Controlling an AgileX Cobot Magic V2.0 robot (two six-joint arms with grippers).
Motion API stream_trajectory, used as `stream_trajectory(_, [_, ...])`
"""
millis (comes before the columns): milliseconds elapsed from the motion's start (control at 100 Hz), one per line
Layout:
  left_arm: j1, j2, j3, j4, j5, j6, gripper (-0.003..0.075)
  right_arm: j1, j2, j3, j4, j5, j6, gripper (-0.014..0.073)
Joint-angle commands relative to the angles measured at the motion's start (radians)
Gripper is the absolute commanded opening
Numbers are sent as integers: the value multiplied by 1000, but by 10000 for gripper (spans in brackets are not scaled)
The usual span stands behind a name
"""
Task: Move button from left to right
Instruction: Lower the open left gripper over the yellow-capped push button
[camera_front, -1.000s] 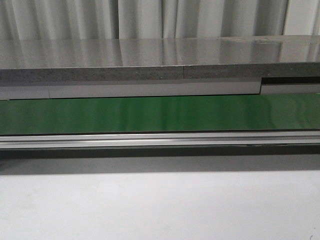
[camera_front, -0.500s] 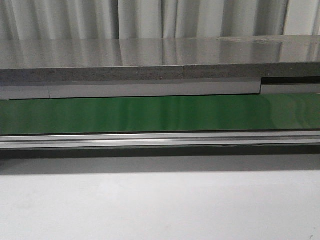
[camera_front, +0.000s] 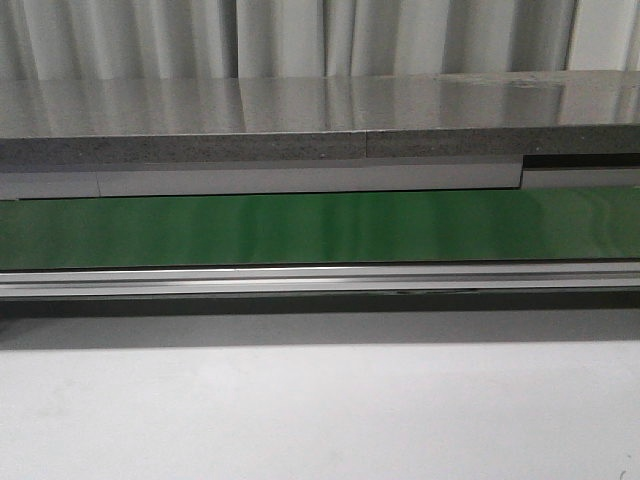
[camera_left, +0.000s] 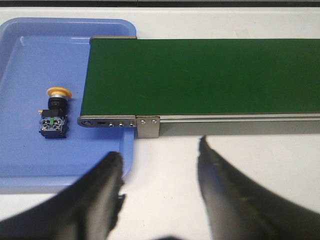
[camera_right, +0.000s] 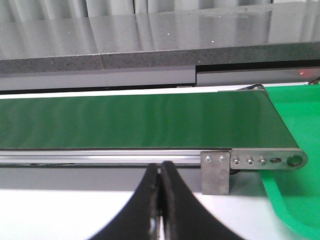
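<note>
Left claw (camera_left: 160, 165) gapes empty near the button (camera_left: 55, 113); right claw (camera_right: 161, 200) pinched closed, empty.

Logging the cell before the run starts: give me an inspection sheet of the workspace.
Surface: white table, green conveyor belt bare.
Job's things: button lying on its side in blue tray; green tray at the belt's other end.
Clutter: nothing seen.
Grippers: left pincer open, off the button; right pincer shut, empty.
Cables: nothing seen.
Surroundings: grey ledge, curtain.
</note>
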Motion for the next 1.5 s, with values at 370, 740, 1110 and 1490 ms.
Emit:
stream_trajectory(370, [2, 20, -38, -39, -51, -2, 684, 3, -15, -19, -9, -84, -2, -67])
stream_trajectory(740, [74, 259, -171, 131, -51, -11, 640, 3, -15, -19, -9, -84, -2, -67])
stream_trajectory(1110, [316, 613, -344, 127, -152, -11, 640, 3, -15, -19, -9, -84, -2, -67])
stream_trajectory(1490, [388, 961, -492, 127, -160, 43, 640, 3, -15, -19, -9, -84, -2, -67])
